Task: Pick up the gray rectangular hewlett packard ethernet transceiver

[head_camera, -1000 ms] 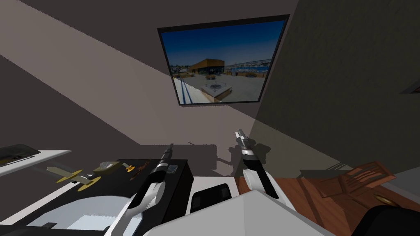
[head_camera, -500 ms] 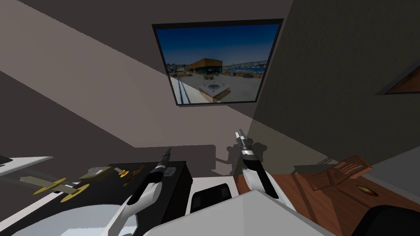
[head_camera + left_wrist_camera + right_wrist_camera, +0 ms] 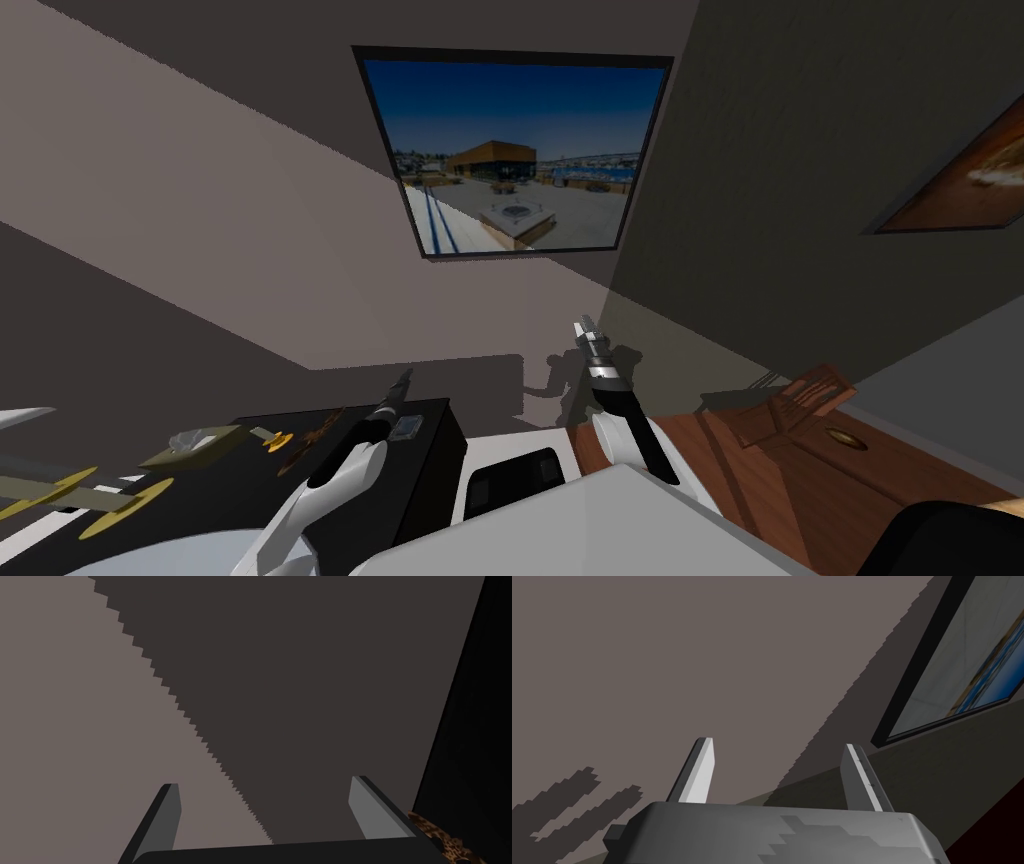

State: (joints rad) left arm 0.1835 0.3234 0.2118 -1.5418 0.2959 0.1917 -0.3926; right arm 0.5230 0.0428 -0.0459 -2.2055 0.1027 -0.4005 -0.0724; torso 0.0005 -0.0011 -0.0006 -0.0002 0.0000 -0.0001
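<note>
The transceiver (image 3: 405,428), a small grey rectangular block, lies near the right end of a black table (image 3: 440,470) at my left. My left gripper (image 3: 403,378) hangs just above and beyond it. In the left wrist view the left gripper (image 3: 265,781) stands open with nothing between its fingers (image 3: 167,806) and faces a wall, with the table's black edge beside it. My right gripper (image 3: 583,325) is raised to the right of the table. Seen from its own wrist camera, the right gripper (image 3: 777,743) is open and empty.
Also on the black table are a brown speckled item (image 3: 310,442), an olive box (image 3: 195,445) and an olive model with yellow discs (image 3: 70,492). The wooden floor (image 3: 760,490) at my right carries a slatted chair (image 3: 805,398). A framed picture is on the wall ahead.
The whole head view has swung, so the black table's things slid left and the right wall's picture came in. My left gripper has sunk a little toward the table. The right arm held still.
</note>
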